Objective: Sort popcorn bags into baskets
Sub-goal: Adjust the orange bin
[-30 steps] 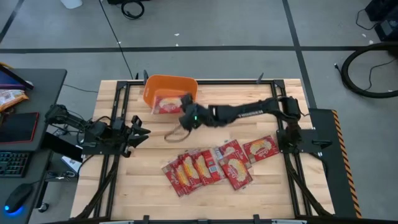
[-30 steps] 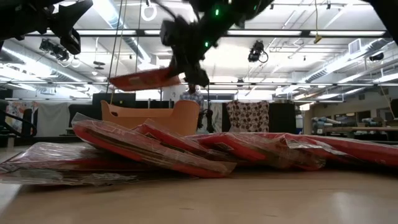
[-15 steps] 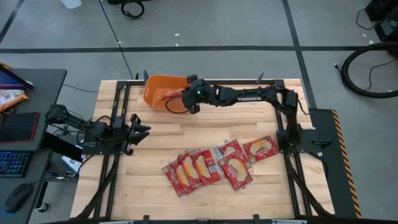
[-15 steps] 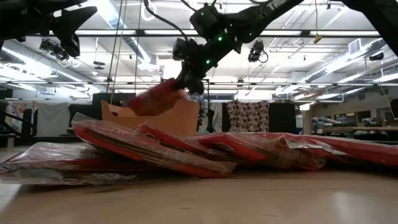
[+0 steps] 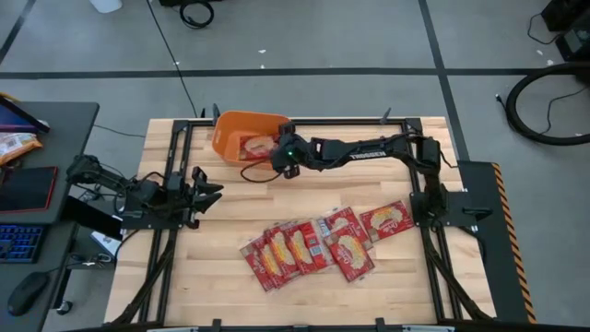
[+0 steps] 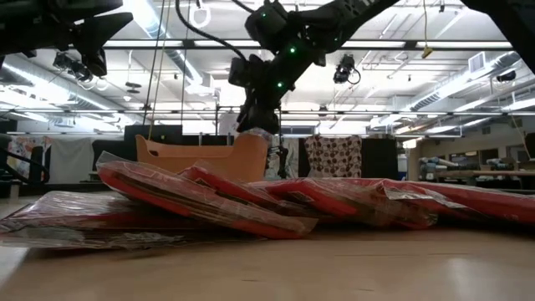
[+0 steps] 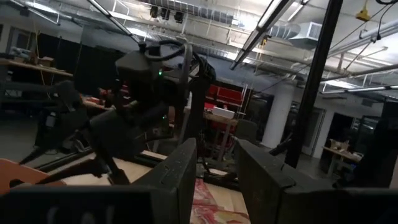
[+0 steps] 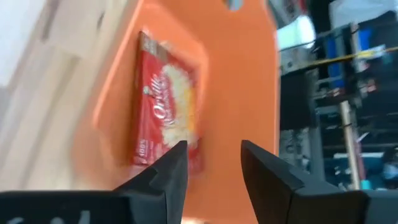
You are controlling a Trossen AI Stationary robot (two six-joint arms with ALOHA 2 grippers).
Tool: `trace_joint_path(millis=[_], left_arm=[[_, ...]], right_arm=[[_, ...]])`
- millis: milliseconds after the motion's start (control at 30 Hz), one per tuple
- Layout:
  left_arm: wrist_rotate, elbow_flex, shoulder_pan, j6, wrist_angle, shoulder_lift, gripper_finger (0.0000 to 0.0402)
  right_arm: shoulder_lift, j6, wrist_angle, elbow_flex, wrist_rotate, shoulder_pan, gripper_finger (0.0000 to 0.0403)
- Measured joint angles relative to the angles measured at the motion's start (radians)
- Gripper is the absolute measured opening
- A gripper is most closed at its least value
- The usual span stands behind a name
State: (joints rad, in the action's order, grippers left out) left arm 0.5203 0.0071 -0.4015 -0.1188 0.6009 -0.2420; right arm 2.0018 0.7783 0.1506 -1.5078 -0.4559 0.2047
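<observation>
Wooden surface (image 5: 221, 277), orange basket (image 5: 226, 136) at its far edge.
I see my right claw (image 5: 279, 157) released beside the basket, one popcorn bag (image 8: 166, 121) lying inside; left claw (image 5: 205, 187) parted.

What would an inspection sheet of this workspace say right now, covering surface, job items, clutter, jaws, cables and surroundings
Surface: wooden table, bare in places.
Job's things: one popcorn bag lies in the orange basket; a fanned pile of bags waits on the table.
Clutter: nothing seen on the table.
Grippers: right gripper at the basket's edge, jaws open and empty; left gripper parked at the table's left edge, jaws open.
Cables: black loop under the right arm.
Surroundings: desk with keyboard, left of the table.
</observation>
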Motion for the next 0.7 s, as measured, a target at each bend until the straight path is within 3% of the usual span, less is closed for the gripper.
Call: trace_joint_path(millis=[167, 433, 700], left_arm=[[0.0, 0.0, 0.0, 0.0, -0.001, 0.0, 0.0117], [0.0, 0.0, 0.0, 0.001, -0.001, 0.0, 0.0117], [-0.001, 0.0, 0.0, -0.001, 0.0, 0.0, 0.0117]], right_arm=[[-0.012, -0.067, 0.019, 0.001, 0.031, -0.02, 0.0154], [-0.01, -0.106, -0.019, 0.001, 0.242, -0.058, 0.0153], [-0.008, -0.124, 0.013, 0.05, 0.131, -0.026, 0.0152]])
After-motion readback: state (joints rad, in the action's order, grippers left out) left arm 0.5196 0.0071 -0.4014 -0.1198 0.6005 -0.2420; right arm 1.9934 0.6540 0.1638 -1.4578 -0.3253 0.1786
